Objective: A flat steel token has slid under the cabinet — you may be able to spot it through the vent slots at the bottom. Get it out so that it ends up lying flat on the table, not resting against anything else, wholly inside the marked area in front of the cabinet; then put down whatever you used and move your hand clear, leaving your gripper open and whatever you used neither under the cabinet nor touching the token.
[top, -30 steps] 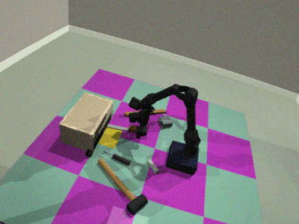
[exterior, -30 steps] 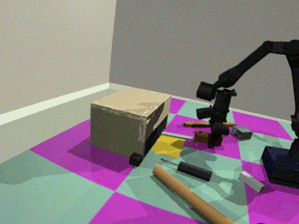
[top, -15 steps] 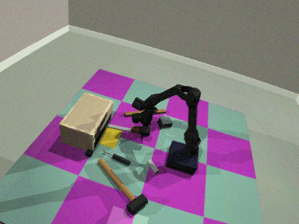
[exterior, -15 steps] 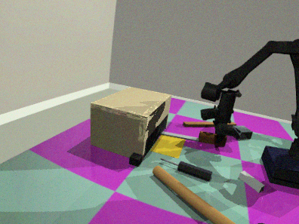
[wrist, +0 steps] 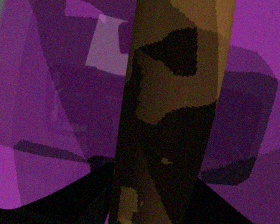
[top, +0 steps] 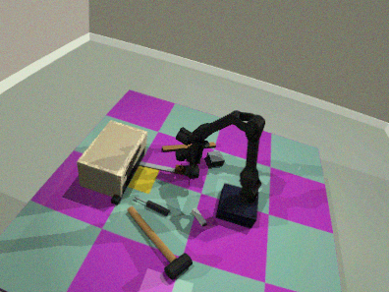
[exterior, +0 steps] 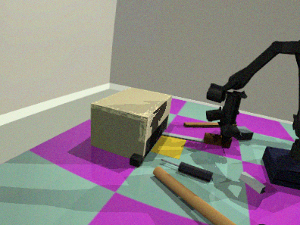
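1. One steel token is the thing wanted, and I cannot make it out in any view; its face, its edge and its exact spot cannot be told from these pictures.
2. The cabinet (top: 110, 151) (exterior: 121, 117) is a cream box near the left edge of the table (top: 295, 255) (exterior: 49, 185), as the top view shows it. Its front is dark low down, too murky to show a disc through the slots.
3. The marked area (top: 143, 178) (exterior: 169, 147) is a flat yellow patch just in front of the cabinet, towards the middle of the table.
4. The gripper (top: 189, 170) (exterior: 226, 139) (wrist: 150, 177) is closed on the brown handle (top: 181, 169) (exterior: 212, 139) (wrist: 175, 95) of a tool. In the wrist view the handle runs between the fingers, patched with deep shadow.
5. From that handle a thin grey rod (top: 159, 167) (exterior: 183, 137) reaches to the low front of the cabinet, passing along the patch's far side. Whether its tip goes underneath cannot be told.
6. A black-handled screwdriver (top: 157, 207) (exterior: 195, 171) lies on the near side of the patch, shaft towards the cabinet.
7. A mallet (top: 153, 235) (exterior: 189, 194) lies nearer the table's bottom edge in the top view, its black head away from the cabinet.
8. A pale block (top: 198, 216) (exterior: 251, 182) lies between the screwdriver and the arm's dark base (top: 238, 214) (exterior: 280, 175), which sits towards the right edge.
9. A wooden stick (top: 174, 147) (exterior: 198, 124) lies beyond the gripper, near a grey block (top: 214, 158) (exterior: 245, 133).
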You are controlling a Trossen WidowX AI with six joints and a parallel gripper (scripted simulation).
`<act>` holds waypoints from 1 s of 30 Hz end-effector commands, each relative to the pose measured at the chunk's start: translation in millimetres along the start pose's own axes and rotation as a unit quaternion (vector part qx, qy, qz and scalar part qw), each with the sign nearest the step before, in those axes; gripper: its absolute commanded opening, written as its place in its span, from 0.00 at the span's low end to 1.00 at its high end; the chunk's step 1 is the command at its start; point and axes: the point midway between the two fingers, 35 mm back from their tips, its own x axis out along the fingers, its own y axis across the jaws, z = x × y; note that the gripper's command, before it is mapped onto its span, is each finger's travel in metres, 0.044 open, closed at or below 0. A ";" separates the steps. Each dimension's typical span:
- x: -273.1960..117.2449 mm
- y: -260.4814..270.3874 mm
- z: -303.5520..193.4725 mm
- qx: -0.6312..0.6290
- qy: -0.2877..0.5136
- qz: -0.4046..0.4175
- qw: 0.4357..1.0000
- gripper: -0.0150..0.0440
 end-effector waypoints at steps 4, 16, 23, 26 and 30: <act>0.8 -0.3 -11.0 -0.002 0.001 0.000 1.000 0.25; 1.0 -0.9 -27.1 -0.002 0.002 0.000 1.000 0.25; 1.1 -1.3 -36.8 -0.002 0.002 0.000 1.000 0.25; 1.1 -1.5 -41.1 -0.002 0.002 0.000 1.000 0.25; 1.2 -1.6 -46.8 -0.002 0.002 0.000 1.000 0.25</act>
